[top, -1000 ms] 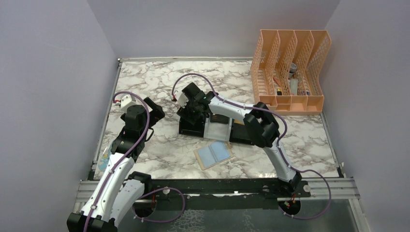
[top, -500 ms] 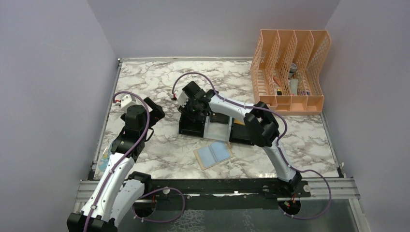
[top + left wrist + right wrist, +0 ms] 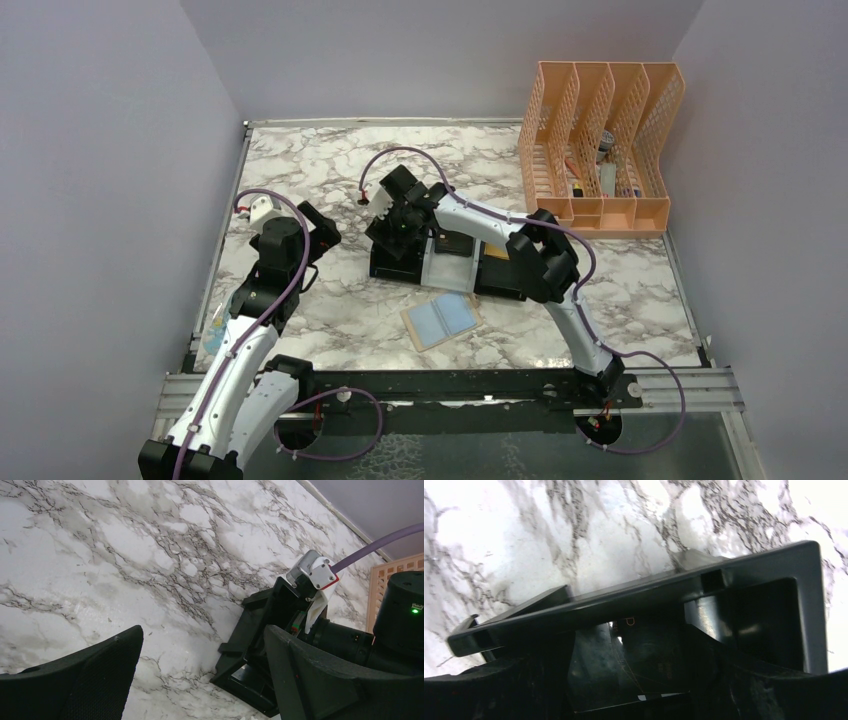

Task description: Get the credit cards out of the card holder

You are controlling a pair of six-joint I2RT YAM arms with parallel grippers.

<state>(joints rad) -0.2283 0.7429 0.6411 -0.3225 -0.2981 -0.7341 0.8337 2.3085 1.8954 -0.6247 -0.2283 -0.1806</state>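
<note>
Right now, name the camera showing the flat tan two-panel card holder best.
The top external view: the tan card holder lies open, unobstructed on the marble table, both bluish pockets visible. Neither wrist view shows it, only marble and a black plastic bin.

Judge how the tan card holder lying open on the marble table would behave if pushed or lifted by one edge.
The card holder lies flat and thin, so it probably won't roll or tip. Its two panels meet at a fold, so lifting one edge would likely make it flop. On the smooth table it may slide when pushed.
</note>
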